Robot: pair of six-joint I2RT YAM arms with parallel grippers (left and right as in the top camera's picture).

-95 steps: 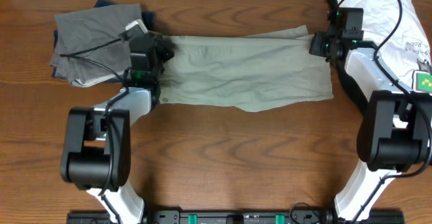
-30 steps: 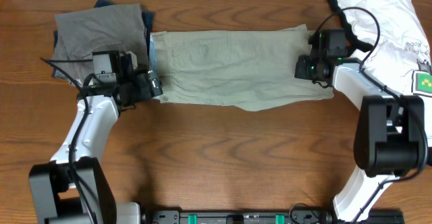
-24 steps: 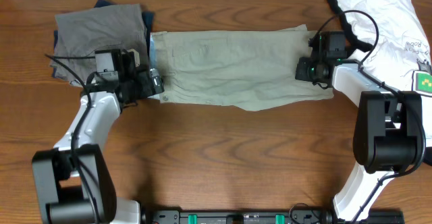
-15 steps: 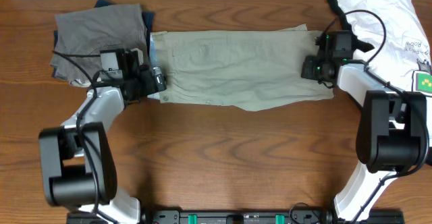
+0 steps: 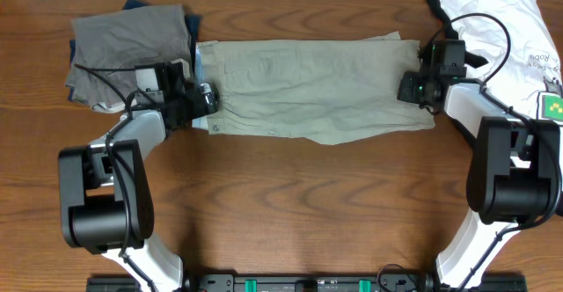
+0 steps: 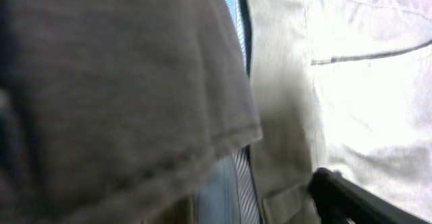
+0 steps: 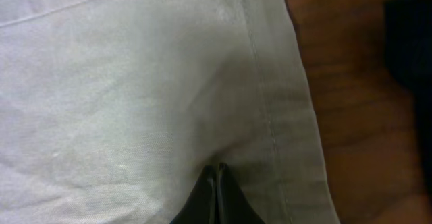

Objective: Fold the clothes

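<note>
The khaki-green shorts (image 5: 308,90) lie folded in a long strip across the table's far half. My left gripper (image 5: 207,105) is at their left end, jaws apart. In the left wrist view one dark finger (image 6: 337,197) rests on the shorts (image 6: 364,82) beside the blue-striped waistband lining, and the other is hidden by grey fabric (image 6: 101,82). My right gripper (image 5: 406,88) is shut, its tips (image 7: 216,169) pressed onto the shorts (image 7: 135,82) near the right hem, with no cloth between them.
A grey folded pile (image 5: 132,41) with a navy piece under it sits at the far left, touching the left gripper's side. A white T-shirt (image 5: 497,19) with a small green print (image 5: 554,107) lies at the far right. Bare wooden table (image 5: 308,204) fills the near half.
My left gripper has moved down and toward the near side, staying at the shorts' left end. My right gripper has moved down and toward the near side at the shorts' right end, staying shut.
</note>
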